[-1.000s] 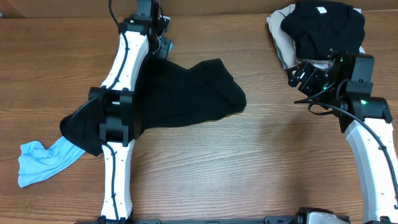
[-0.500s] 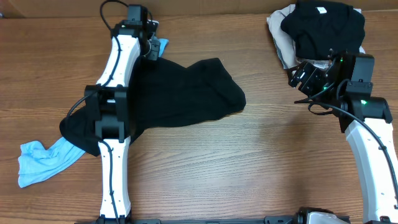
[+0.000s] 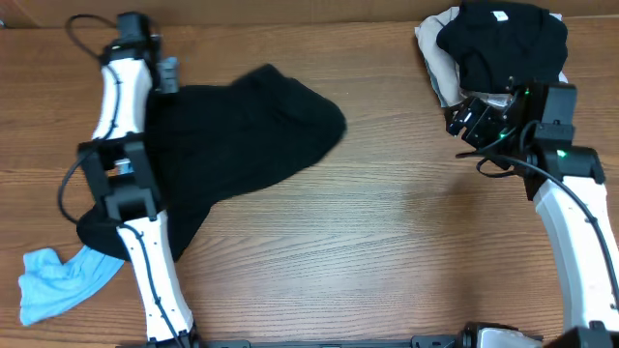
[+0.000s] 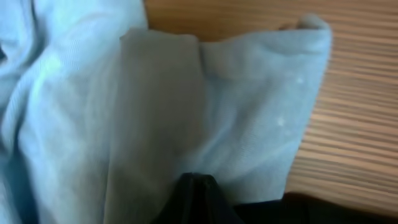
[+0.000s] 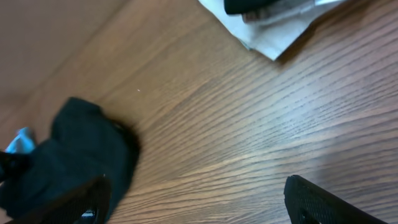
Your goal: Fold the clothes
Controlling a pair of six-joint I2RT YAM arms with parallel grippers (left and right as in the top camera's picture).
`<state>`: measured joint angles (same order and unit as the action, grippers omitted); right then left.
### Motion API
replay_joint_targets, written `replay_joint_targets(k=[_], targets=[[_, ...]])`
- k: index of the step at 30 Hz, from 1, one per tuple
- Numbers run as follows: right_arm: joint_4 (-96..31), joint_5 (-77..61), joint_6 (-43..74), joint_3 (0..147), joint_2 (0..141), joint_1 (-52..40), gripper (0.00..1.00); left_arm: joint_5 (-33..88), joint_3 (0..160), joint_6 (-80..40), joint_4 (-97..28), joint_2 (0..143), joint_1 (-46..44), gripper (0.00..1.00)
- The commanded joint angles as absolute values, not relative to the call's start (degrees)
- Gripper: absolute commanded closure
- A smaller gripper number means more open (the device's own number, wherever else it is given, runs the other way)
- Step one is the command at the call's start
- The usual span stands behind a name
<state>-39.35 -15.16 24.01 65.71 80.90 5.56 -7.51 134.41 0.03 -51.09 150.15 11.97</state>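
Softly rumpled black garment (image 3: 242, 135); grained wood table (image 3: 387, 242).

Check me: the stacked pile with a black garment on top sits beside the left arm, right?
No. The stacked pile sits beside the right arm, not the left; the overhead view shows it. The black garment is on top, as you said.

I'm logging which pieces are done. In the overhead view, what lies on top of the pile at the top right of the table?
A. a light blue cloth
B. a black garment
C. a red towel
B: a black garment lies on top, with a pale cloth showing beneath its left edge.
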Motion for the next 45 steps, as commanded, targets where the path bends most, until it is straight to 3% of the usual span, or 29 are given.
replay_joint_targets(k=[1,6,10,12,19,29,37,45], targets=[[-38.13,-15.33,24.03,66.59,83.48,3.75,0.07,-14.94,134.30,-0.80,-51.00,153.45,15.84,0.91],[-35.05,-15.29,23.81,66.59,86.24,-0.10,0.07,-15.20,134.43,-0.82,-50.04,153.42,19.62,0.82],[-32.62,-15.11,22.55,66.59,86.80,-3.07,0.07,-15.20,135.15,-0.84,-50.11,152.94,21.37,0.46],[-31.46,-15.11,22.09,66.59,86.80,-4.36,0.06,-14.98,136.03,-0.93,-50.57,152.16,21.58,0.33],[-27.59,-15.11,22.11,66.59,86.80,-7.18,0.06,-4.14,141.67,-3.07,-53.87,146.39,20.69,0.00],[-24.47,-15.09,22.11,66.59,86.80,-8.36,0.06,9.06,147.63,-3.42,-64.58,136.59,13.06,0.00],[-25.85,-14.59,22.35,66.59,86.80,-6.85,0.04,9.50,147.41,1.10,-72.55,137.19,-0.93,0.00],[-31.20,-14.59,24.53,66.59,86.80,1.23,0.00,9.50,147.37,4.36,-75.85,140.27,-14.39,0.00]])
